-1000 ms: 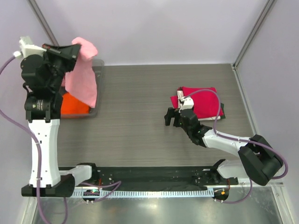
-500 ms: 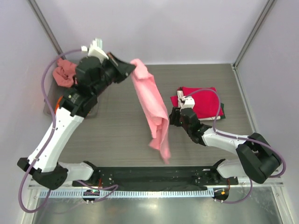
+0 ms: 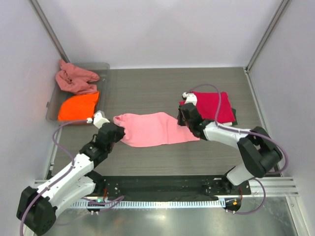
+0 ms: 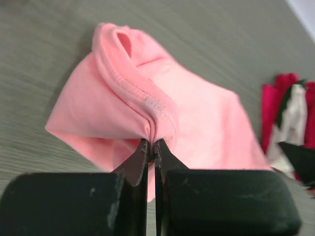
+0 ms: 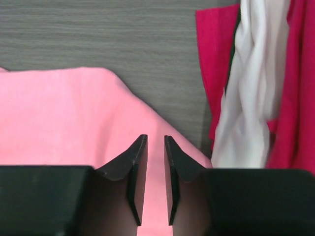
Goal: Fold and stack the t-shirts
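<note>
A light pink t-shirt [image 3: 152, 129] lies stretched left to right across the middle of the table. My left gripper [image 3: 119, 132] is shut on its left end, pinching a hemmed fold [image 4: 152, 142]. My right gripper [image 3: 182, 119] is low over the shirt's right end. Its jaws stand a narrow gap apart [image 5: 155, 140], with pink cloth [image 5: 64, 118] showing behind the gap. Just right of it is a stack of folded t-shirts, with crimson red [image 3: 214, 105] on top, white [image 5: 251, 98] beneath and a dark edge [image 3: 235, 115]. An orange t-shirt [image 3: 78, 105] and a dusty rose one [image 3: 74, 78] lie in the tray.
The grey plastic tray [image 3: 104, 70] sits at the back left against the side wall. Enclosure walls run along both sides and the back. The arm bases and a black rail [image 3: 162, 184] line the near edge.
The left arm swung the pink t-shirt out of the air and down onto the table, laying it flat. The right gripper moved onto the shirt's right end and its jaws narrowed.
</note>
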`<action>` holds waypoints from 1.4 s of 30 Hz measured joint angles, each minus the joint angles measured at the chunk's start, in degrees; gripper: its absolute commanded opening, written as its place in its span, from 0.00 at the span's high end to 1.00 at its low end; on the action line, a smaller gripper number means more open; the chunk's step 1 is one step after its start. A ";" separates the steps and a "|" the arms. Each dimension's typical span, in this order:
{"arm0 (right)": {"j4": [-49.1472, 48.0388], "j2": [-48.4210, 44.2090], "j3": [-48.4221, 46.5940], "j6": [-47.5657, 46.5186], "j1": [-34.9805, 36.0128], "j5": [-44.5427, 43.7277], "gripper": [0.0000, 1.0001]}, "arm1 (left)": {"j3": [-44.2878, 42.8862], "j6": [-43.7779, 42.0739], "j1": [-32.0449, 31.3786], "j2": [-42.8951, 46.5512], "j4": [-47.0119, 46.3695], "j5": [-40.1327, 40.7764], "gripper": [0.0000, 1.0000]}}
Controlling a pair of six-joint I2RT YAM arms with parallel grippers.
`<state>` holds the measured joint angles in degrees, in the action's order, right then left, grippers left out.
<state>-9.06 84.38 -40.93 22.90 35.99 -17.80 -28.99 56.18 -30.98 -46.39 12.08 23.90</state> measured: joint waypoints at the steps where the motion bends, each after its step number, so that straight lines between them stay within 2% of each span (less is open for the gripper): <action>1: 1.25 1.68 -2.40 -0.04 0.00 -0.13 0.80 | 2.54 0.28 0.00 -0.15 -1.31 0.55 1.00; 3: 4.44 5.35 -7.67 -0.09 -0.15 -0.59 0.85 | 5.46 0.13 0.00 -2.67 -4.48 1.18 1.00; 5: 6.99 8.61 -11.93 -0.02 -0.42 -1.27 0.90 | 4.96 -1.03 0.00 -6.86 -7.48 1.11 1.00; 7: 11.21 13.68 -17.38 0.00 -0.90 -1.90 0.99 | 2.82 -2.67 0.00 -11.76 -9.90 0.44 1.00; 13: 18.99 25.20 -25.77 0.61 -2.95 -3.48 0.99 | -4.90 -8.31 -0.02 -23.06 -14.93 -4.11 1.00; 17: 21.22 25.92 -27.50 1.29 -5.25 -3.50 0.99 | -4.94 -10.10 -0.02 -23.85 -15.52 -4.87 1.00; 22: 21.53 25.86 -27.41 3.26 -12.00 -3.41 0.99 | -4.76 -11.06 -0.02 -23.76 -16.17 -4.85 1.00; 30: 22.95 21.97 -22.67 5.49 -20.13 -7.56 0.99 | -4.68 -11.89 -0.02 -23.12 -16.11 -3.91 1.00; 32: 24.20 20.92 -21.59 5.73 -21.03 -8.79 0.94 | -4.68 -11.93 -0.02 -22.99 -16.09 -3.63 1.00; 36: 23.98 16.33 -17.22 5.31 -20.98 -6.75 0.54 | -4.66 -12.15 -0.02 -22.12 -15.56 -2.38 1.00; 39: 21.94 8.83 -11.76 4.15 -19.80 -1.70 0.48 | -4.57 -12.41 -0.02 -20.68 -14.86 -1.07 1.00; 42: 21.70 1.75 -9.11 3.98 -18.75 3.06 0.48 | -4.46 -12.74 -0.02 -18.99 -14.34 0.42 1.00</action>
<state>12.64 86.13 -50.04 26.87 17.23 -14.74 -33.45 43.44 -31.00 -65.39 -2.26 24.32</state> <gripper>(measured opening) 0.521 0.017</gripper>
